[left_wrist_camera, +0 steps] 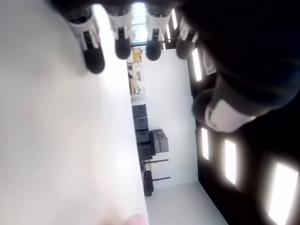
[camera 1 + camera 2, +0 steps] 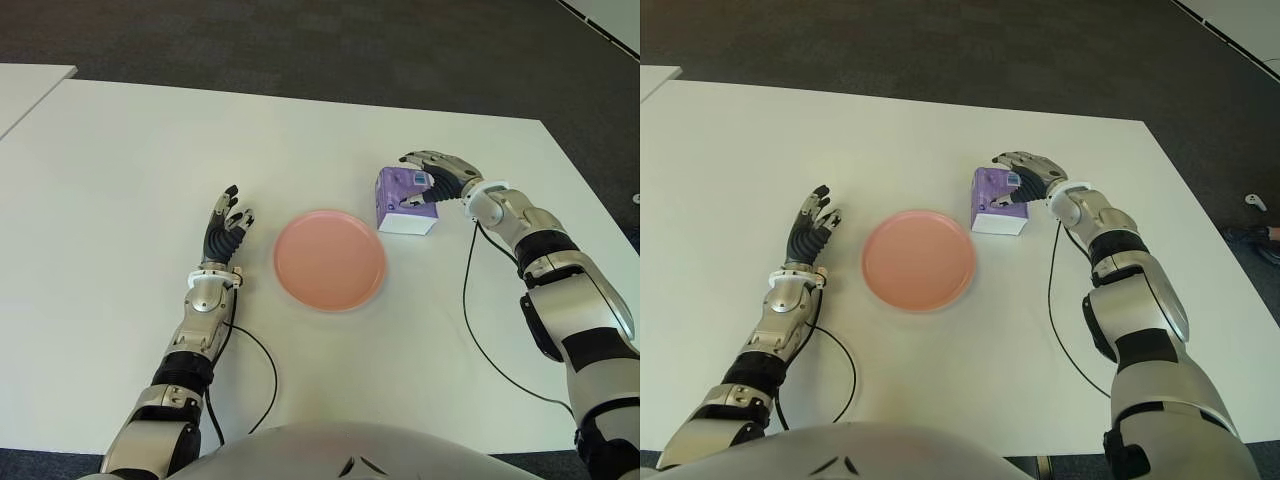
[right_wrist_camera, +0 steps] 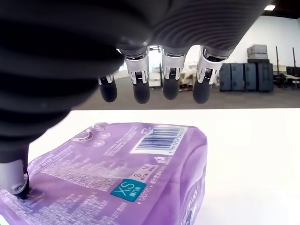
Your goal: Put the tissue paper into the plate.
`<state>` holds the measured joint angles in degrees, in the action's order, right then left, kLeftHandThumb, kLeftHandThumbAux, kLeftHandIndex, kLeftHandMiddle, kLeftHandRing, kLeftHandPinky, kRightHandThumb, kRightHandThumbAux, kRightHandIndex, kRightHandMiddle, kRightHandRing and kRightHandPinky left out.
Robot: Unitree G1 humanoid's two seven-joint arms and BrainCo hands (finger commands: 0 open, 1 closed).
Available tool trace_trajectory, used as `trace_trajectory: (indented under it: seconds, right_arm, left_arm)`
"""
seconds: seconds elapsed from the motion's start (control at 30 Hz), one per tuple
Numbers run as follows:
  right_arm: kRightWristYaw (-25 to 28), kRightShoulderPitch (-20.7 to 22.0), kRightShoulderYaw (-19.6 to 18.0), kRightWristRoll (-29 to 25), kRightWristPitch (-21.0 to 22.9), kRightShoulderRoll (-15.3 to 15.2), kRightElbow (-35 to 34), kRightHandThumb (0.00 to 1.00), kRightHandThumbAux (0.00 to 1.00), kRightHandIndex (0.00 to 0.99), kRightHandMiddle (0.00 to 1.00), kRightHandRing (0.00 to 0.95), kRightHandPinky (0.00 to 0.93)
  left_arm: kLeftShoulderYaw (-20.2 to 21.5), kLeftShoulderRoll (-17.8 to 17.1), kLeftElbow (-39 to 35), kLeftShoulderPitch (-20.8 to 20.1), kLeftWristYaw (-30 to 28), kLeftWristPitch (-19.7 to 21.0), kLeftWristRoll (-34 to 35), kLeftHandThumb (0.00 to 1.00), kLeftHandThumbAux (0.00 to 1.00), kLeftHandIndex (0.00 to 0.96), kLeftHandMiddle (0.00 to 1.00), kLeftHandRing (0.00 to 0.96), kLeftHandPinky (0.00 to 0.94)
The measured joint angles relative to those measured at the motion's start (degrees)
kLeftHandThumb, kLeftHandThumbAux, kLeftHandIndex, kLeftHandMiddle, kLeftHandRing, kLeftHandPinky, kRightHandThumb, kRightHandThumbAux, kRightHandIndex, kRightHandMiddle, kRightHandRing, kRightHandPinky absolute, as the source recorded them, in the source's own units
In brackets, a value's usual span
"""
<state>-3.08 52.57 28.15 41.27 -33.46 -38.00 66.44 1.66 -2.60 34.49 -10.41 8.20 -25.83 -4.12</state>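
The tissue pack (image 2: 406,201) sits on the surface (image 2: 120,170) just right of the pink plate (image 2: 330,260), not in it yet. Right hand (image 2: 436,180) is arched over the pack, thumb touching one end, four fingers (image 3: 140,89) hovering clear, so no real grip. Left hand (image 2: 226,228) shows left of the plate, spread and empty. Risk: the soft wrapper could squish or slip, or get shoved instead of lifted.

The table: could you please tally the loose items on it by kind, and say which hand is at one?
Pink plate: 1
Purple tissue pack: 1, right hand over it
Left hand idle left of plate
Total: 2
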Motion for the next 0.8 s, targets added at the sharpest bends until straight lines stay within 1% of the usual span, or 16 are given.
trace_trajectory:
  seconds: [0.17,0.33,0.6,0.7,0.8]
  right_arm:
    - [0.56,-0.22,-0.62,-0.69,-0.02,-0.85,-0.91,0.004,0.508,0.000,0.000,0.000,0.000]
    - [1.59,-0.30,-2.08,-1.52,-0.09,-1.72,-2.37,0.010,0.505,0.000,0.000,0.000,0.000]
    - [2.82,-0.59,-4.19,-3.05,0.06,-3.89,-5.78,0.005,0.485,0.000,0.000,0.000,0.000]
    - [4.00,-1.42,-5.22,-3.74,0.29,-5.14,-8.51,0.014,0.478,0.000,0.000,0.000,0.000]
    - [5.94,-2.99,-7.03,-5.30,0.52,-6.69,-12.37,0.022,0.470,0.000,0.000,0.000,0.000]
  left_arm:
    - [-0.01,0.08,0.27,-0.01,0.00,-0.59,0.16,0.000,0.581,0.000,0.000,0.000,0.000]
    - [-0.04,0.42,0.21,0.02,0.01,-0.60,0.19,0.000,0.582,0.000,0.000,0.000,0.000]
    - [-0.06,0.30,0.26,0.11,0.08,-0.89,-0.33,0.000,0.555,0.000,0.000,0.000,0.000]
    - [-0.07,0.20,0.70,-0.05,0.08,-1.36,-0.43,0.000,0.545,0.000,0.000,0.000,0.000]
    - [-0.08,0.07,1.29,-0.28,0.08,-1.90,-0.46,0.000,0.539,0.000,0.000,0.000,0.000]
